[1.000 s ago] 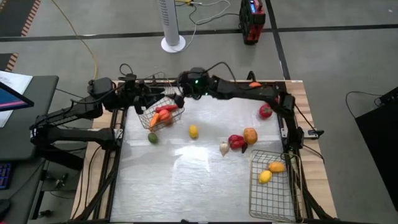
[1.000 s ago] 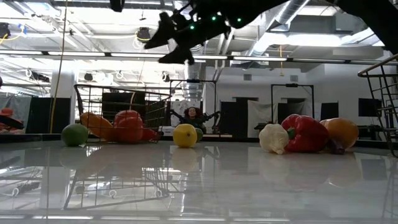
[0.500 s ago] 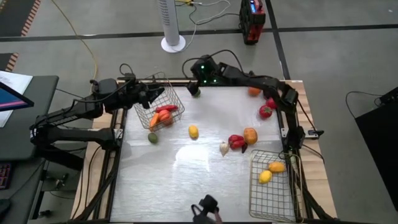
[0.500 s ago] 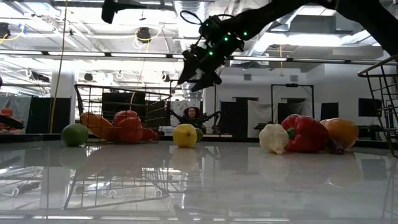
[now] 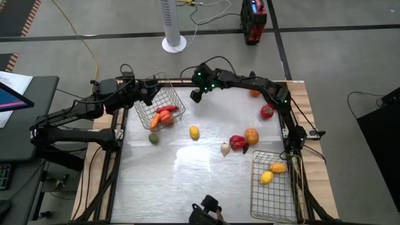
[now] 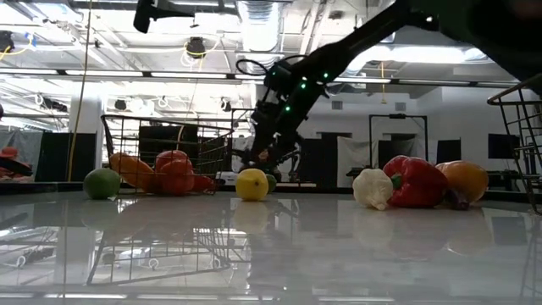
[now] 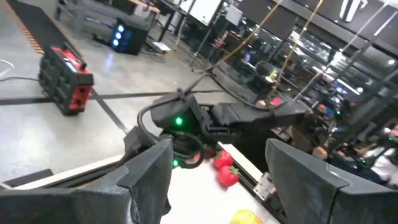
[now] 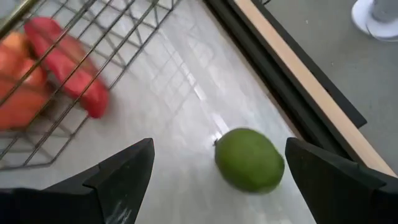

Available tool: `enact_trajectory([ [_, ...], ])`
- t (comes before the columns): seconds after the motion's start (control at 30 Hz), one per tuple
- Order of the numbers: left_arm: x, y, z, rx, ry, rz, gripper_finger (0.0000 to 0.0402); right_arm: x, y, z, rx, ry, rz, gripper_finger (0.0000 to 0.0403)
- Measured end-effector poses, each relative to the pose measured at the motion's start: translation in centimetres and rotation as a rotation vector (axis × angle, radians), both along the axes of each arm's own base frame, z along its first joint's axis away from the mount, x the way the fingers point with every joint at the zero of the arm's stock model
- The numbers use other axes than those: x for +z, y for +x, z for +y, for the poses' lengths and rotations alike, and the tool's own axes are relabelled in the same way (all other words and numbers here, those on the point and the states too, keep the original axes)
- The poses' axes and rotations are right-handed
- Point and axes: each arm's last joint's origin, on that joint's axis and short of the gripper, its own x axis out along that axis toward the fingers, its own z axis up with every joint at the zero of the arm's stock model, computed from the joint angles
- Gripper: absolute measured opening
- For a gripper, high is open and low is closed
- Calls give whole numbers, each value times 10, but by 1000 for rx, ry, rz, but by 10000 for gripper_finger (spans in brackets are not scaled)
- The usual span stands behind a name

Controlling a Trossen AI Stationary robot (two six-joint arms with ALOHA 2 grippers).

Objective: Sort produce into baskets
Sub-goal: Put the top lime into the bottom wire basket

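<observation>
tabletop [image 5: 187,181] | far-left basket [image 5: 164,100], near-right basket [image 5: 275,194] | loose: lime [image 5: 153,138], lemon [image 5: 194,132], garlic [image 5: 225,149], red pepper [image 5: 237,142], orange [image 5: 251,135], tomato [image 5: 267,112]

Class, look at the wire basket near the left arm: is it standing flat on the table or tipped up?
Standing flat. In the high view the left basket stands flat with its open top showing, the produce gathered at its near end. The left hand is in the air well above the basket.

Both arms are dark, nearly black, built of slim jointed links with loose black cables looping off them. The right arm [image 5: 250,84] shows small green lights near its wrist. The right hand [image 8: 214,177] has 2 broad, flat, matte dark fingers, and the left hand [image 7: 227,177] has 2 blocky, angular grey-black fingers.
</observation>
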Motion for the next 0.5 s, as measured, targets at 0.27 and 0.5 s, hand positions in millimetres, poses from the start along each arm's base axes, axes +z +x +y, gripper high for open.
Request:
enact_trajectory([
  [0.27, 0, 0, 0, 7, -13, -9, 245, -28, 5, -4, -6, 19, 46, 388],
  [0.5, 0, 0, 0, 12, -15, -10, 245, -36, 7, -6, 13, 10, 53, 387],
])
